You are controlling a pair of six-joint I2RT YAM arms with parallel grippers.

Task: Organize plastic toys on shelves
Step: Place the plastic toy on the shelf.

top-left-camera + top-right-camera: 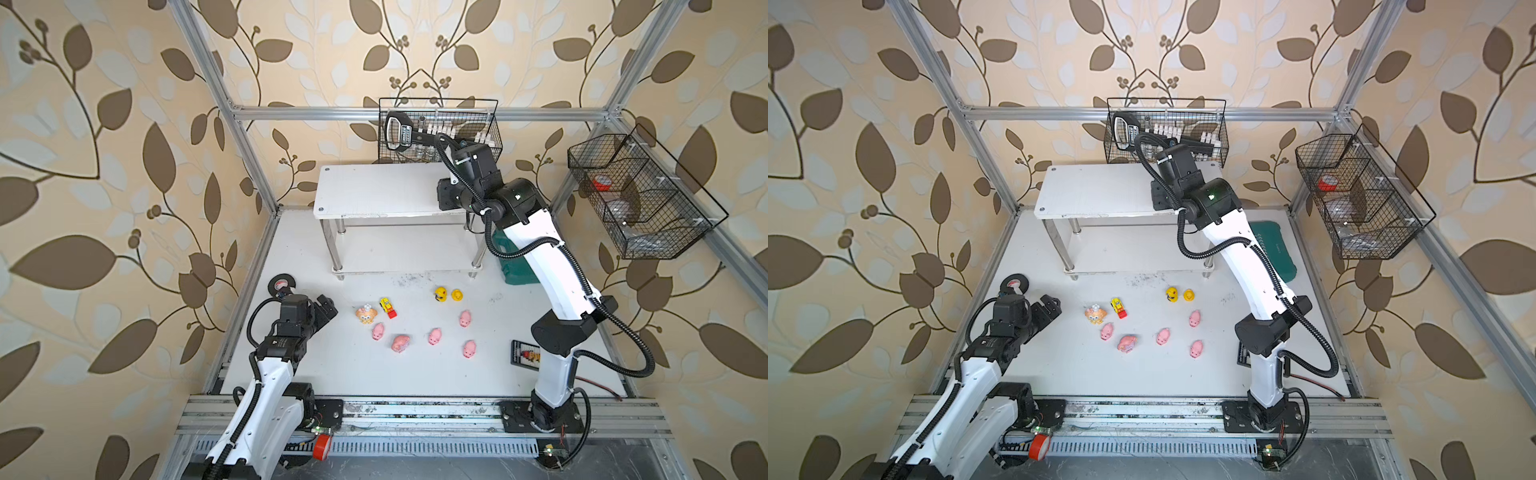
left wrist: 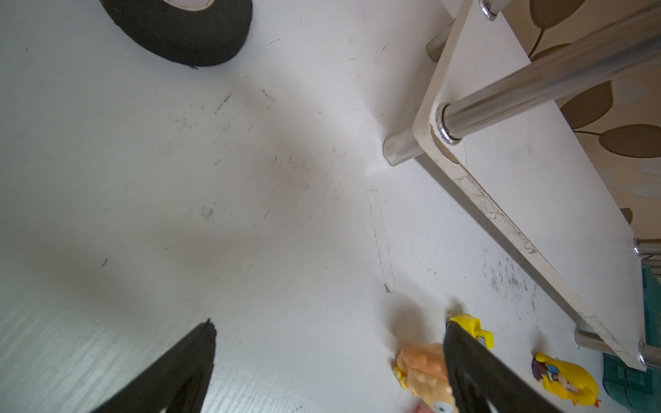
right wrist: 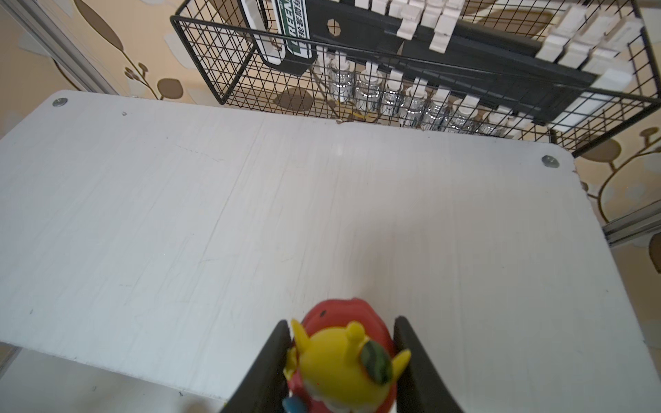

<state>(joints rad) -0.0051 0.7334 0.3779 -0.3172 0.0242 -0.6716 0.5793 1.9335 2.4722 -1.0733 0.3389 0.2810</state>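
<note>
Here, a white desk (image 1: 291, 365) fills the lower centre of both top views. At its far side, in the upper centre of the frame, stand the shelves (image 1: 374, 191), a white two-tier rack on chrome legs with a bare top board. A black wire basket (image 1: 440, 124) hangs just behind it.

The right arm (image 1: 540, 249) reaches over the right end of that top board. The right claw (image 3: 341, 320) is closed on the alien toy (image 3: 343, 361), which is upright, with a yellow-green head and a red body. It sits above the board, close to the near edge. Whether its base touches cannot be told.

The left claw (image 2: 331, 323) hangs wide open and empty at the lower left.

Mid-frame on the desk lie five pink piglets (image 1: 434, 336), a yellow doll (image 1: 440, 294) and two yellow ducks (image 1: 457, 295).

The step appears to be setting the alien down. It would go best carried further in from the edge, lowered level until the base rests, released gently, then left by a straight lift, keeping room for the others.
</note>
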